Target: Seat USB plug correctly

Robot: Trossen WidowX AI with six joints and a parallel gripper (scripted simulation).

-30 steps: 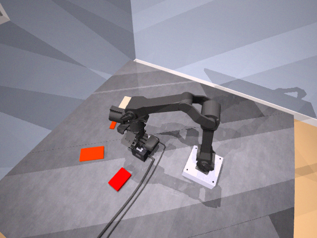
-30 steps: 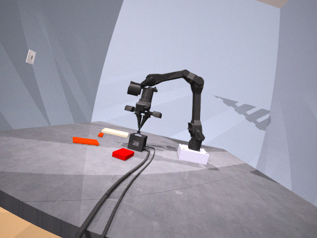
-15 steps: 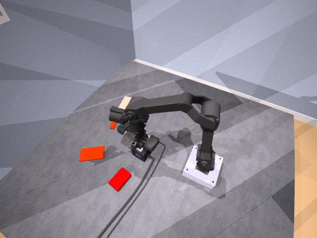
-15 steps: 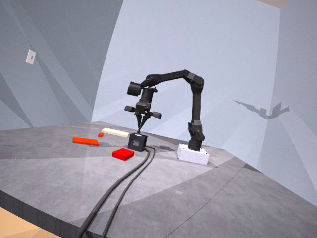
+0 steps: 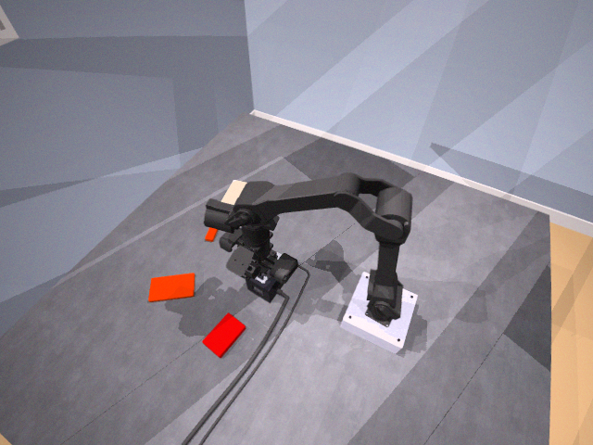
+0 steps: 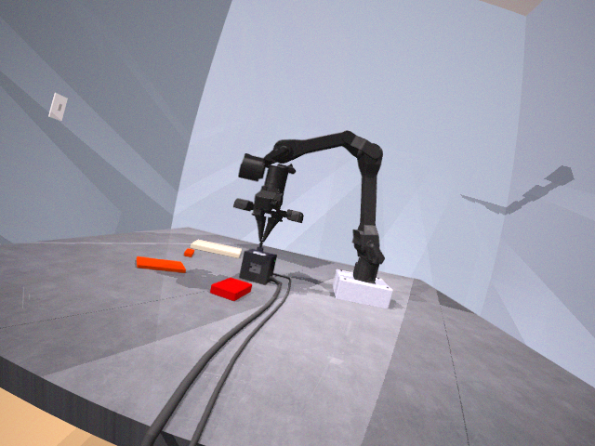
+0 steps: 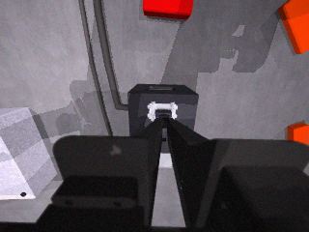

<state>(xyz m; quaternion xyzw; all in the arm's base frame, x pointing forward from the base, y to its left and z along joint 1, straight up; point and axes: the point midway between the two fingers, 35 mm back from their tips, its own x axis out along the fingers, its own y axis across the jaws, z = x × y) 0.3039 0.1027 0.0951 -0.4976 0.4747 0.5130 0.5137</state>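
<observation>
USB plug [image 7: 162, 110] half-hidden between pincer [image 7: 164, 125] fingers

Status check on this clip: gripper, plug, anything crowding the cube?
Gripper shut on USB plug, above power cube. Seating depth unclear. Red block and two cables sit close beside cube.

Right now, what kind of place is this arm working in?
Probably a bare test bench in a plain room: a grey table, a power cube with thick cables, and a few loose coloured blocks like the red block.
</observation>
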